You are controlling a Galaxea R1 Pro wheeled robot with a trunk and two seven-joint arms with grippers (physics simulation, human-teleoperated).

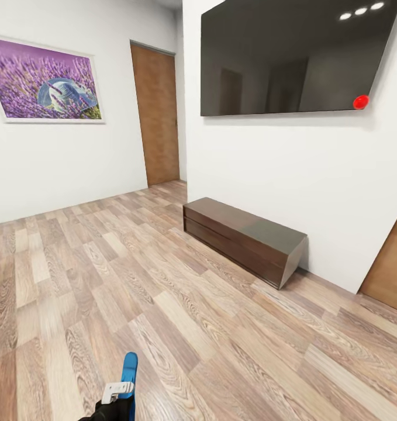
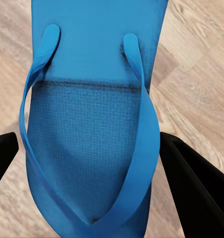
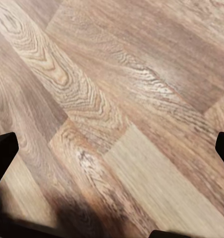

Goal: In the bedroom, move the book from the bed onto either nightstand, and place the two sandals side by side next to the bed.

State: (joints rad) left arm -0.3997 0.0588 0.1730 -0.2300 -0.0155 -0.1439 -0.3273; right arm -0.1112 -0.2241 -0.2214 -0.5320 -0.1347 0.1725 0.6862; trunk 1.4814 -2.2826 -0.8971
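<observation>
My left pincer grips one sandal by its sides, carried above the floor toward the bed; my right pincer hangs open, empty.

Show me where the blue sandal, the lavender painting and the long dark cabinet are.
sandal (image 2: 87, 129): left wrist view, on its textured footbed between the straps.
lavender painting (image 1: 43, 80): head view, middle of the canvas.
long dark cabinet (image 1: 245, 225): head view, on its top surface.
</observation>
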